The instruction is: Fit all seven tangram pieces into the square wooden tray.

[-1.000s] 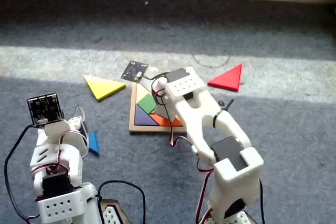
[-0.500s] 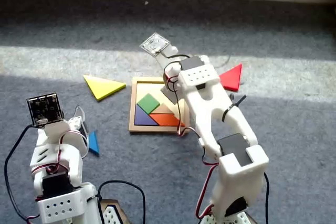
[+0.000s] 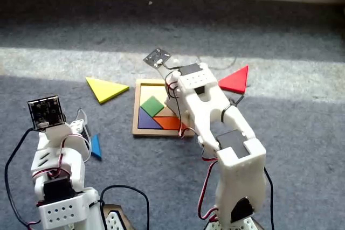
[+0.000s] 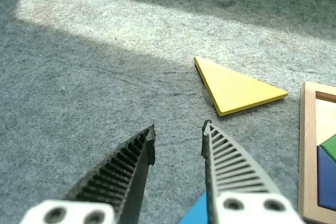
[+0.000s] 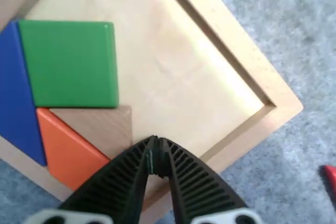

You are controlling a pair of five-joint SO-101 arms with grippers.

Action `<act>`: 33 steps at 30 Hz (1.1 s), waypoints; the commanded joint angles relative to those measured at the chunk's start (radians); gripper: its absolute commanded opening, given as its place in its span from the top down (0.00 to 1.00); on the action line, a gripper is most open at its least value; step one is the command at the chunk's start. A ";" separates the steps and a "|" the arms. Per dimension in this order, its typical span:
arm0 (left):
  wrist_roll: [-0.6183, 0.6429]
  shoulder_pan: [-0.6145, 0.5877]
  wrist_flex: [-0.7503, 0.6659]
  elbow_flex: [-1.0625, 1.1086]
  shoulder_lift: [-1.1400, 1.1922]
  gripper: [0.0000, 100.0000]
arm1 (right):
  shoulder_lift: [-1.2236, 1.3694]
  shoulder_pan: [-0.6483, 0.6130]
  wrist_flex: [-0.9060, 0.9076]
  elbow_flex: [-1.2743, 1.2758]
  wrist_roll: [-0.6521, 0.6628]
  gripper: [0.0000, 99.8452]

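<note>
Tray [image 3: 135,112] at bench centre holds four pieces: green square [image 5: 68,61], blue triangle [image 5: 16,103], orange piece [image 5: 65,150] and tan triangle [image 5: 100,124]. They are packed toward its 7 o'clock corner, leaving bare wood toward 1 o'clock.

Loose, seen from tray: yellow triangle [image 3: 105,88] at 10 o'clock, red triangle [image 3: 234,81] at 2 o'clock, small blue piece [image 3: 96,146] at 8 o'clock.

Right claw [image 5: 156,145] clenched on nothing, low over the tan triangle. Left claw [image 4: 178,129] released, over bare bench.

Risks: the clenched tips may drag seated pieces; a big triangle set down mis-turned would likely ride up on the rim.
</note>
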 commanded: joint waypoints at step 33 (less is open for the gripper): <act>-0.051 -0.007 0.002 -0.004 -0.008 0.83 | -0.855 0.257 0.170 0.346 -0.226 0.99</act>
